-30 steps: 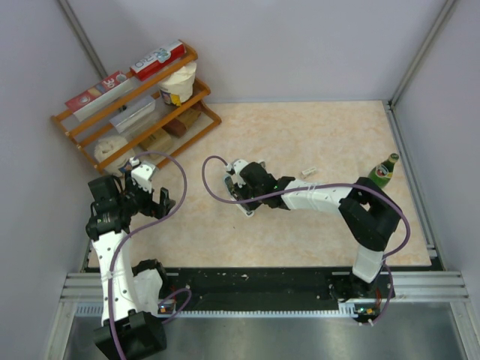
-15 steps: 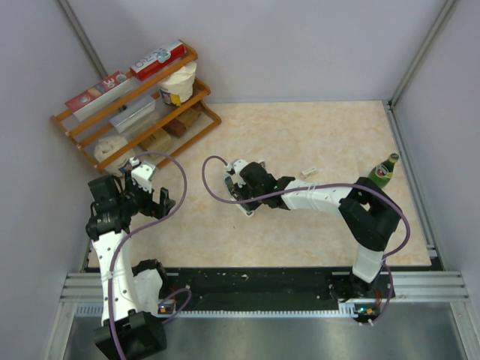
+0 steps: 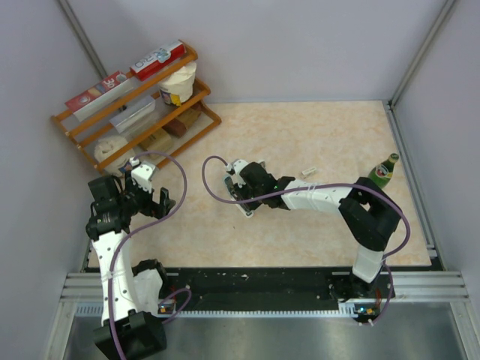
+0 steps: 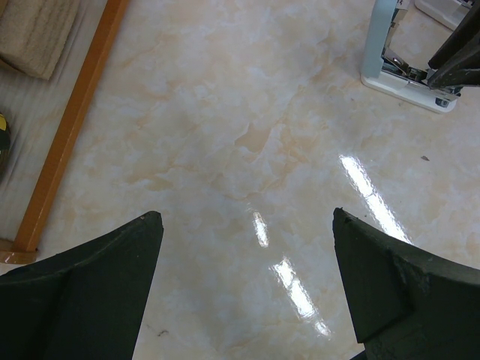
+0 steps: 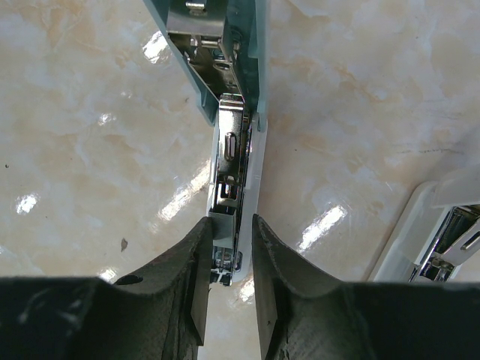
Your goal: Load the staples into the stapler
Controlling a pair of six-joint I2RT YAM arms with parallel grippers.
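On the table: a pale, sandy stone pattern, smooth and shiny, with bright streaks of light. All around: plain grey walls with metal strips in the corners. At the far left corner: a wooden rack full of boxes, packets and a white tub. By the right edge: a green bottle, standing up.

Near the middle of the table: the stapler, pale blue, flipped open, with its shiny metal channel showing. Right beside it: a second stapler, white, with metal parts showing too. Further right, well apart from both, between them and the bottle: the staples, one tiny whitish piece lying flat on the table.

Down low over the stapler: the right gripper. Jaws narrow, only a thin slot. Showing in that slot: the near end of the stapler's metal channel, with a gap beside the right finger.

Back near the left edge, beside the rack: the left gripper. Jaws spread wide. Between them only bare, shiny table. Nothing held, nothing touched.
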